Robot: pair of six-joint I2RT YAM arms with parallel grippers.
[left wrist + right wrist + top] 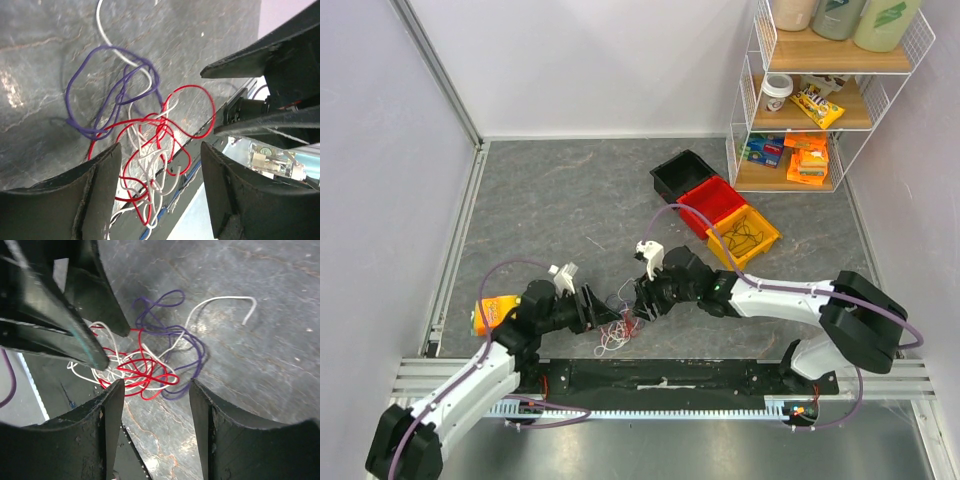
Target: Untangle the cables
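Cables (617,330) lie in a small loose tangle on the grey table (550,200), close to its front edge, and both my arms reach in toward them from either side. From the top camera I see the left gripper (604,312) just left of the heap and the right gripper (638,304) just above and right of it, the two nearly tip to tip.

In the left wrist view the left gripper (160,150) stands with its jaws wide apart and nothing clamped between them. The cables (150,145) rest on the table in the gap and beyond it: red and white strands are knotted together in the middle, dark purple loops spread out to one side, and a single white strand runs off toward the top of the picture. The right gripper (260,90) shows at the upper right, its fingers spread.

In the right wrist view the right gripper (156,385) is also parted wide and grips nothing. The cables (145,365) sit just past its tips, red and white bunched nearest, purple loops behind, and one white strand curving away over bare table to a free end. The left gripper (75,315) fills the upper left, its tips right at the red and white knot; I cannot tell whether they touch it.

Farther back stand a black bin (680,175), a red bin (712,200) and a yellow bin (745,235).
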